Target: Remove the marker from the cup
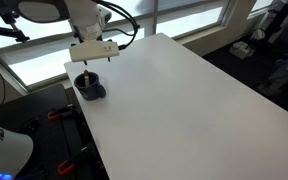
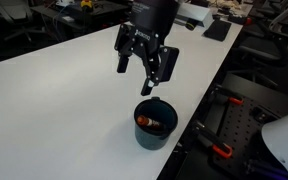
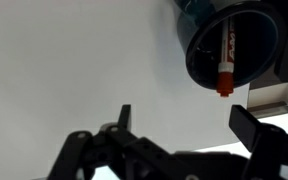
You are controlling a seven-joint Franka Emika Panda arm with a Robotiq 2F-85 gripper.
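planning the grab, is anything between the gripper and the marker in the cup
Nothing visible does. The open gripper hangs above the cup, a little to one side, with only air between it and the marker, which lies uncovered in the cup's open mouth.

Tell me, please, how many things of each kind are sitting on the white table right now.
cup: 1
marker: 1, inside the cup
Total: 2
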